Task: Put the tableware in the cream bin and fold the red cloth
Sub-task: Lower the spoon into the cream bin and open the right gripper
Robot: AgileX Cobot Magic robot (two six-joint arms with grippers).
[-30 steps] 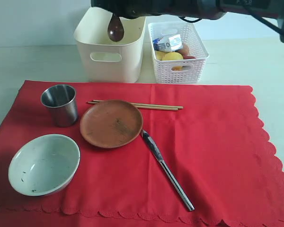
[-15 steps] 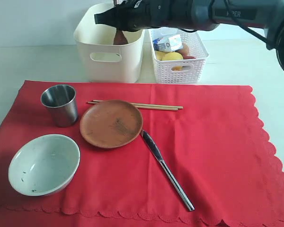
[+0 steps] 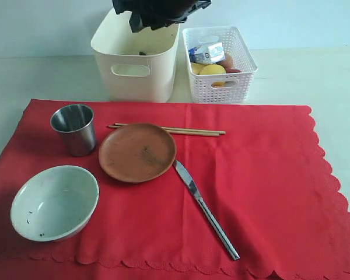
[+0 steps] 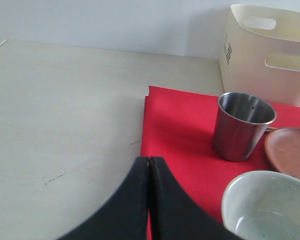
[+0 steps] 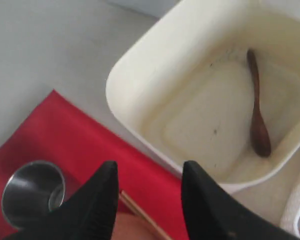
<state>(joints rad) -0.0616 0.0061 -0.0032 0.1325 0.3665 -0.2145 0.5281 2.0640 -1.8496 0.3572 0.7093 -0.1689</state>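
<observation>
The dark wooden spoon (image 5: 257,120) lies on the floor of the cream bin (image 3: 134,70). My right gripper (image 5: 149,167) hangs open and empty above the bin's near rim; only its dark underside (image 3: 157,14) shows at the top of the exterior view. On the red cloth (image 3: 268,186) rest the steel cup (image 3: 74,129), brown plate (image 3: 137,151), pale bowl (image 3: 54,202), two chopsticks (image 3: 169,129) and metal knife (image 3: 205,210). My left gripper (image 4: 149,160) is shut and empty over the cloth's left edge, near the cup (image 4: 241,125) and bowl (image 4: 270,205).
A white lattice basket (image 3: 219,55) stands right of the cream bin and holds a milk carton (image 3: 207,52) and food items. Pale tabletop (image 3: 332,81) surrounds the cloth on the left, right and back.
The spoon hung from my right gripper over the bin; the jaws have opened and it now lies inside. The right arm has shifted but still shows at the top of the exterior view. Left gripper unchanged.
</observation>
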